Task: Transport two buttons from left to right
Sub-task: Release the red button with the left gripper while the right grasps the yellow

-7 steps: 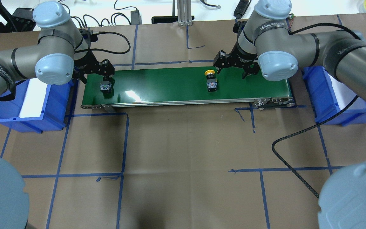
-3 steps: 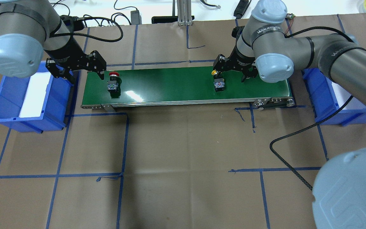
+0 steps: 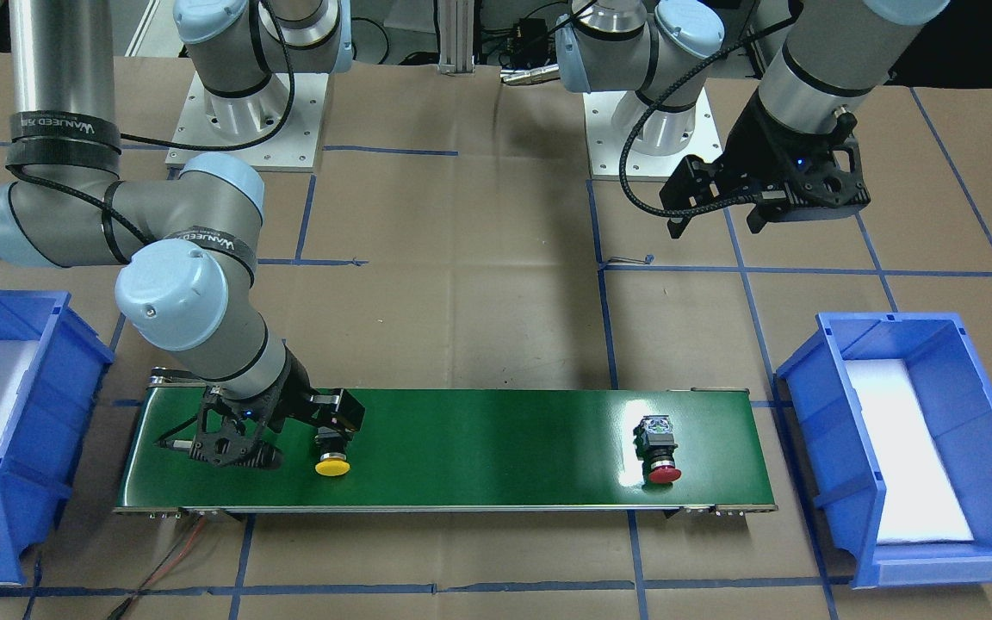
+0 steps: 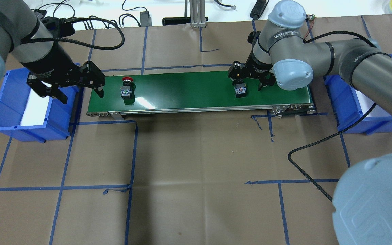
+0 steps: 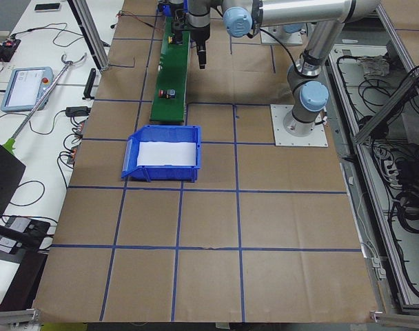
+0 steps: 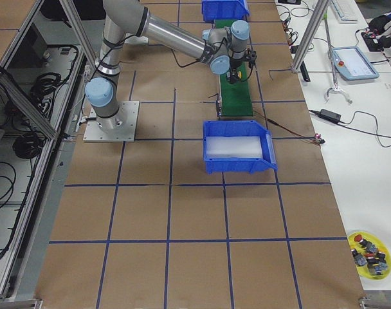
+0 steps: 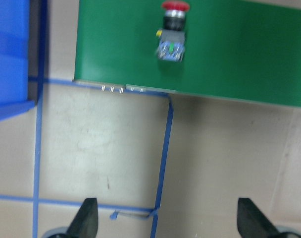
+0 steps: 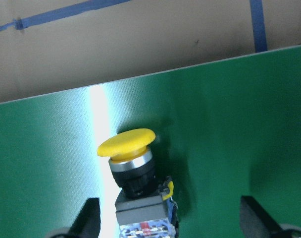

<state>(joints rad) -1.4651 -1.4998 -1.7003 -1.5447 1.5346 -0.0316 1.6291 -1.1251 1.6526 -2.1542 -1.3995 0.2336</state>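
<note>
- Belt runs crosswise on the table; left bin sits just off its left end, right bin just off its right end.
- Left-end button lies on the belt, on its side, cap toward the far edge.
- Right-end button is on the belt, right of middle, lying the same way.
- Right gripper is low over it, a finger on either side, not touching.
- Left gripper hangs high by the belt's left end, apart from the button there.

Left gripper high, jaws wide apart, right gripper low (jaws likewise spread)
</note>
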